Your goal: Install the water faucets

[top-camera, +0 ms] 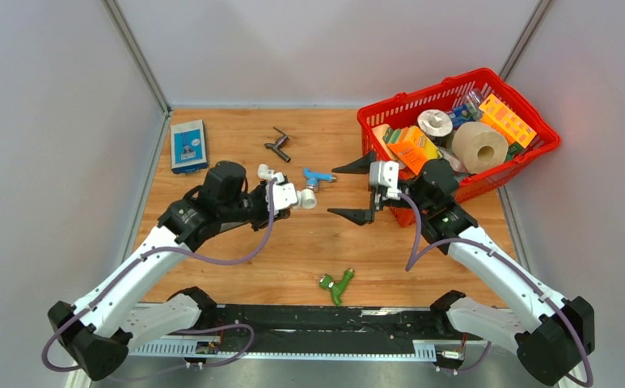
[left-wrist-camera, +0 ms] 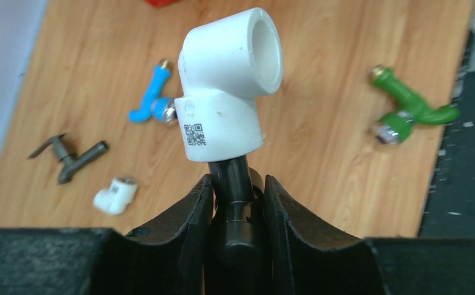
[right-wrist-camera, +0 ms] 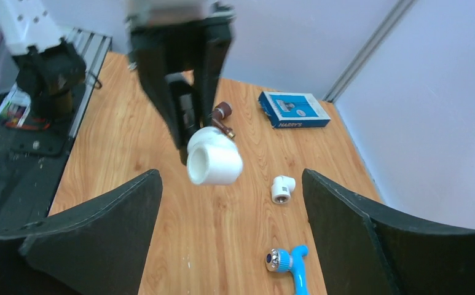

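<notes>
Nearest the bases: green faucet (top-camera: 335, 284), flat on the table (top-camera: 236, 275), well apart from both arms. Plastic by the look, so probably light, stiff, a bit slick. Best taken across the straight body, keeping the brass threaded end free.

Mid-table: left gripper (left-wrist-camera: 238, 184) clamped on a dark stem (left-wrist-camera: 230, 175) topped by a white elbow (left-wrist-camera: 228, 92), open socket turned toward the right arm. Cannot tell what the stem belongs to. Right gripper (top-camera: 331, 191) facing it, spread wide, holding nothing.

Just beyond, between the two grippers: blue-handled faucet (top-camera: 317, 176), on its side, chrome nose showing in the right wrist view. Likely light; handle may swivel, so pinch the body, not the handle. Looks like the closest pick for the free gripper. Loose small elbow (right-wrist-camera: 282, 188) beside it.

Further back: dark-grey faucet (top-camera: 277, 145), thin metal with side lever. Presumably heaviest and hardest, prone to roll; grip on the barrel, clear of the lever.

Far edge: blue box (top-camera: 187, 145) left, red basket (top-camera: 487, 74) right.
</notes>
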`<state>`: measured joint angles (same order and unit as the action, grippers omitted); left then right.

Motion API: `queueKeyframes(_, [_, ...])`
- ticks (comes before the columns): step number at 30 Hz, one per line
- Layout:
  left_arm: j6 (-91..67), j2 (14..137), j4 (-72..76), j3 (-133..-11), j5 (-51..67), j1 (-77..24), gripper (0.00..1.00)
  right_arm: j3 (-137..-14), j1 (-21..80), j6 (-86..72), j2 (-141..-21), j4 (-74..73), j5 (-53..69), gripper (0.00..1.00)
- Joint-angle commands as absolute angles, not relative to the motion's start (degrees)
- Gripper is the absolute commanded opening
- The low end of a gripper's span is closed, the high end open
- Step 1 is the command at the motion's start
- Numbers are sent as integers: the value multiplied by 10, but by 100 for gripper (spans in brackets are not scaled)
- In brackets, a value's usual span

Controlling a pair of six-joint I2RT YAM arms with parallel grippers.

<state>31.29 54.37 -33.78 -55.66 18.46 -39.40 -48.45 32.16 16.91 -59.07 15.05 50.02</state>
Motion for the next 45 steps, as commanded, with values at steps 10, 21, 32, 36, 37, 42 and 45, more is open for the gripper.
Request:
queueKeyframes(10, [380, 713, -520, -771, 585, -342, 0, -498, 344, 355, -597, 69, 635, 83])
queueKeyframes(21, [403, 744, -575, -825, 579, -343, 0, -536, 367, 338, -662, 40, 673, 51])
queueKeyframes(32, [322, 607, -335, -694, 33, -569, 0, -605, 366, -36, -768, 68, 577, 13])
queueKeyframes(36, [397, 592, -239, -617, -243, -694, 0, -579, 363, -240, -796, 142, 499, 3])
queueKeyframes(37, [416, 592, -222, -602, -327, -713, 0, -570, 363, -283, -802, 168, 487, 2])
queueKeyframes(42, [584, 620, -35, -509, -492, -811, 0, -555, 363, -388, -844, 247, 473, 1])
queueKeyframes(45, [601, 612, -4, -488, -495, -817, 0, -559, 362, -373, -844, 236, 447, 1])
